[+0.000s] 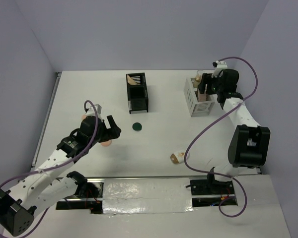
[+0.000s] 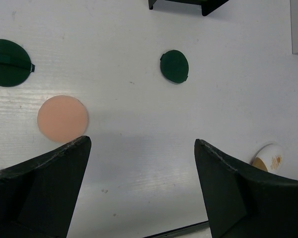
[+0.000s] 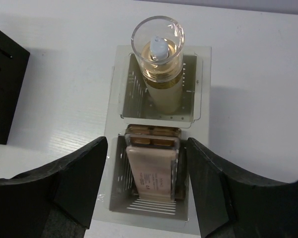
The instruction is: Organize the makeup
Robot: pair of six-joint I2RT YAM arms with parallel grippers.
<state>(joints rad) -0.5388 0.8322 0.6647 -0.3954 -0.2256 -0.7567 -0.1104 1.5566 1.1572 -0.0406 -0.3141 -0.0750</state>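
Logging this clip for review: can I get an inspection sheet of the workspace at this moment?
Surface: white table, no spills seen.
Job's things: green compact, second green disc, peach puff, oval compact loose; clear-capped bottle, beige bottle in white organizer; palette in black organizer.
Clutter: nothing seen.
Grippers: left tool open near puff; right tool open above beige bottle.
Cables: purple loops off both arms.
Surroundings: plain walls.
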